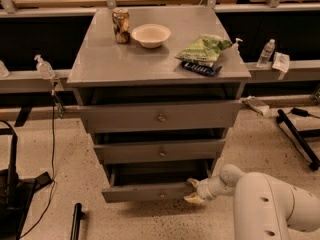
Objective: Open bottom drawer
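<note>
— What's on top of the grey metal cabinet?
— A printed drinks can at the back left, with a round pale bowl just right of it. A green crinkled snack bag lies toward the right edge, on a dark flat packet.
— And lower down?
— The shallow grey bottom drawer stands forward of the grey middle drawer above it. The robot's pale two-finger gripper is at the right end of its front.

A can and a bowl stand near the tabletop's back edge; a green bag lies by its right edge.
</note>
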Action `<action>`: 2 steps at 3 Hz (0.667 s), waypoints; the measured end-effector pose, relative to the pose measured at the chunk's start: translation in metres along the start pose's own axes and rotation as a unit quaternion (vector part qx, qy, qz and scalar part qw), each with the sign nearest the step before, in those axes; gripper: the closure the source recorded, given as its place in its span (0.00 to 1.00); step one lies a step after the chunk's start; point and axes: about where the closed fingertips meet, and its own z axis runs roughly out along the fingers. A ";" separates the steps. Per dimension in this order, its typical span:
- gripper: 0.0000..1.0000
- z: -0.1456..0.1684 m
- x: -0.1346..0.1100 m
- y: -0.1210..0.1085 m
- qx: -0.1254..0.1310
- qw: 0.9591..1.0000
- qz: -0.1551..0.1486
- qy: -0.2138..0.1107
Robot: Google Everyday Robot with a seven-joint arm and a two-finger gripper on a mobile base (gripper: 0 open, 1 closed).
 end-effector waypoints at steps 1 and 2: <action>0.83 0.000 0.000 0.000 0.000 1.000 0.000 0.000; 0.81 0.000 0.000 0.000 0.000 1.000 0.000 0.000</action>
